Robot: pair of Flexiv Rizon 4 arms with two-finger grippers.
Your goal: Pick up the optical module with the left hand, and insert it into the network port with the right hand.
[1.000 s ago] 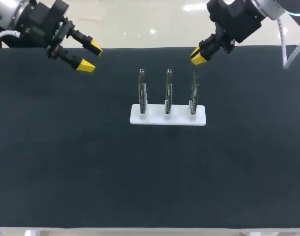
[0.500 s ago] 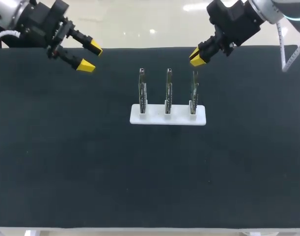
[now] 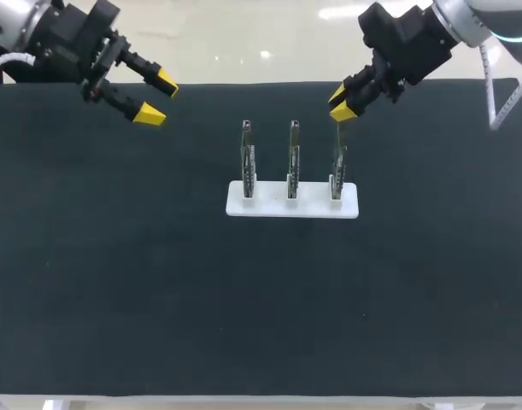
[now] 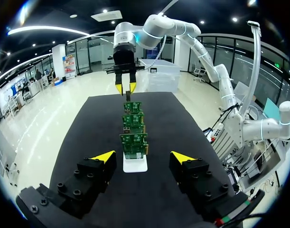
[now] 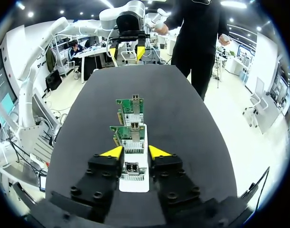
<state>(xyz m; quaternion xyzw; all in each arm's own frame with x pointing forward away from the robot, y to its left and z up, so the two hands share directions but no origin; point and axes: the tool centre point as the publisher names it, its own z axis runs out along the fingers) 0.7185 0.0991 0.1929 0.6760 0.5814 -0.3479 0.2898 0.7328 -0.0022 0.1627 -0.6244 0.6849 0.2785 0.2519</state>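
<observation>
A white rectangular plastic stand sits mid-way on the black cloth-covered counter, holding three green circuit cards upright in a row; each card carries a metal network port near its upper edge. No loose optical module can be made out on the counter or in either gripper, so where it lies cannot be told. The left gripper hangs well apart from the stand over the counter's far left, its yellow-tipped fingers spread and holding nothing. The right gripper hovers just above the rightmost card, its fingers a little apart and straddling that card's top without visibly pinching it. The scene fits either an approach toward the port or a retreat from it.
</observation>
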